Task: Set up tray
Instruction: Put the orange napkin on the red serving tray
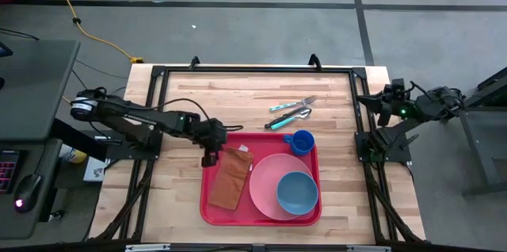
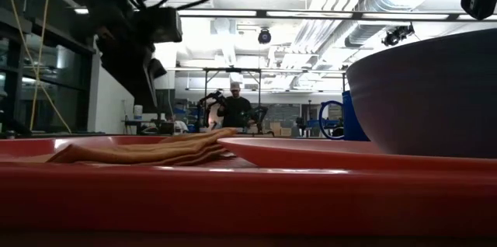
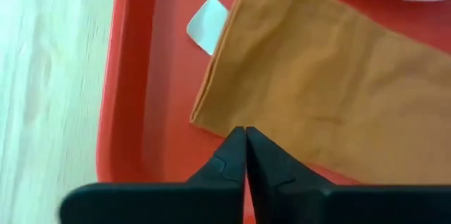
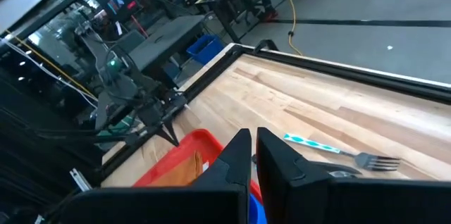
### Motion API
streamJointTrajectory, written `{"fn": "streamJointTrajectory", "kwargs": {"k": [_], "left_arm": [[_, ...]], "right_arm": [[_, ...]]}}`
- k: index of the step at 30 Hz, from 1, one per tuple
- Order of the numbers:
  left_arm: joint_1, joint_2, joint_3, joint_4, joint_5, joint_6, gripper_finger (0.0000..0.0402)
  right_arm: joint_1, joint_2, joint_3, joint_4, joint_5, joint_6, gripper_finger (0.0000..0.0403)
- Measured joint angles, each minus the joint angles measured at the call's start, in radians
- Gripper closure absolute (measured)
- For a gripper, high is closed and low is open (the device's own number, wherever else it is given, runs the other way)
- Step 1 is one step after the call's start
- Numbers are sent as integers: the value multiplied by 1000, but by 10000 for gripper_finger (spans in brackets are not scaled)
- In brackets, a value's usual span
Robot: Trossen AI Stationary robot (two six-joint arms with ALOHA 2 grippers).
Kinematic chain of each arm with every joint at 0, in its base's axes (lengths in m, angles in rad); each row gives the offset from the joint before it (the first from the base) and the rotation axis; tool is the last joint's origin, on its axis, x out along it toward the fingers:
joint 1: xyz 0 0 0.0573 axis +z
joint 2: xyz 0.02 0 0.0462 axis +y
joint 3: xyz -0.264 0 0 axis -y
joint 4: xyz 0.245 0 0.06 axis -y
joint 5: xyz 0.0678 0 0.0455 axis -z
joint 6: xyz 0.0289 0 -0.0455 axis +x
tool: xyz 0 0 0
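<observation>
- The tray (image 1: pixel 207 204) sat toward the near edge of the wooden table (image 1: pixel 182 101), a bit right of centre, with its long side running across the table. It already held a brown napkin (image 1: pixel 230 179) in its left part, a pink plate (image 1: pixel 265 182) with a blue bowl (image 1: pixel 297 192) on it to the right, and a blue cup (image 1: pixel 301 142) in the far right corner.
- The left gripper (image 1: pixel 211 158) was right at the tray's far left corner, over the napkin's far end. In the left wrist view the fingertips (image 3: pixel 232 155) looked pressed together with basically no gap, sitting right at the napkin's corner edge. No bit of cloth was pinched between them.
- The napkin's long axis ran front to back, slightly tilted, parallel to the tray's short side. So the cloth stretched away from the left gripper toward the near rim, and any tug would probably slide it along that line.
- A small white sticker (image 3: pixel 207 25) showed on the tray floor just beside the napkin's edge.
- The cutlery (image 1: pixel 291 110) (a fork and what looked like a spoon with teal handles) lay on the bare table just behind the tray, not yet on it, roughly midway between the two arms.
- The right gripper (image 4: pixel 252 155) was parked off by the table's right edge, well apart from everything, fingers shut and holding nothing.
</observation>
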Motion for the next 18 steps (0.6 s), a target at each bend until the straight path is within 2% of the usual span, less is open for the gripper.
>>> {"fn": "streamJointTrajectory", "kwargs": {"k": [4,9,13,18], "left_arm": [[0,67,0,23,-12,46,343],[0,139,-1,96,3,67,373],[0,151,0,150,8,67,391],[0,151,-1,171,-14,64,367]], "right_arm": [[0,0,0,8,8,2,401],[0,0,0,9,18,17,401],[0,0,0,9,20,27,402],[0,0,0,9,21,28,401]]}}
